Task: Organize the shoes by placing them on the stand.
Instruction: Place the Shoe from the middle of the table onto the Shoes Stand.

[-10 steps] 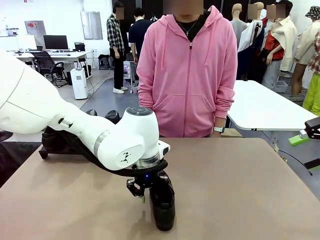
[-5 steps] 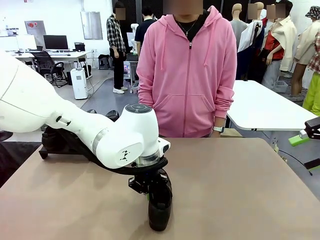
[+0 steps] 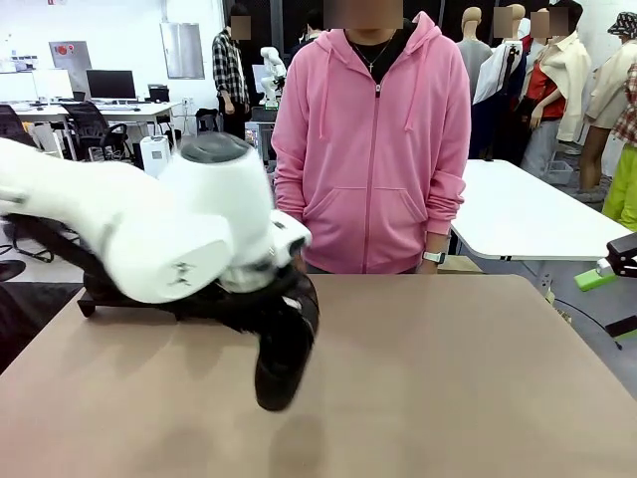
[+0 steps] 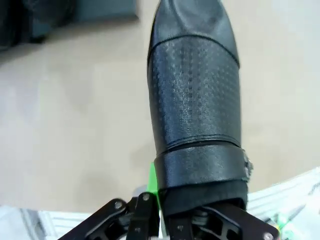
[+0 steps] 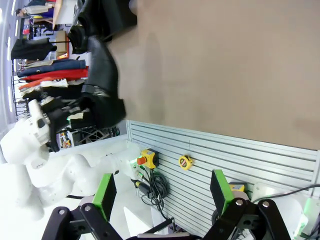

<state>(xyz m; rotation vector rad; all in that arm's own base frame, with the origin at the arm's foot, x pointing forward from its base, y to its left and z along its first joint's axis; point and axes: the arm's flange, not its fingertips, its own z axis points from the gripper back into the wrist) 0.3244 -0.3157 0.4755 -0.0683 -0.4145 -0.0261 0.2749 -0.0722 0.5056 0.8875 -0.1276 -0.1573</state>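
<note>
**Left gripper lifts one shoe off the tabletop**

The stand [image 3: 100, 299] sits at the left middle of the front view, a low black shape at the far left of the tabletop [image 3: 448, 378], mostly hidden behind the white left arm. What rests on it cannot be counted from here; only dark shapes show behind the arm. In the right wrist view a corner of the stand [image 5: 117, 15] appears at the top edge, with dark glossy forms on it at the upper left, too crowded to count.

One shoe [image 3: 284, 349] can be counted with certainty. In the front view it hangs at centre left, toe pointing down toward the lower edge of the frame, motion-blurred and clear of the tabletop, with a faint shadow beneath it. The left gripper [image 4: 162, 200] is clamped on the shoe's heel end: in the left wrist view the shoe [image 4: 195, 100] runs from the bottom centre up to the top edge, its textured upper facing the camera, and one green pad presses against its rim at the lower centre. The right wrist view shows the same shoe [image 5: 102, 75] at the upper left, held above the brown surface.

The right gripper [image 5: 162, 195] stands with its jaws wide apart and nothing between them, at the lower edge of its own view.

A person in a pink hoodie [image 3: 373, 139] stands at the far side of the tabletop, upper centre of the front view.
</note>
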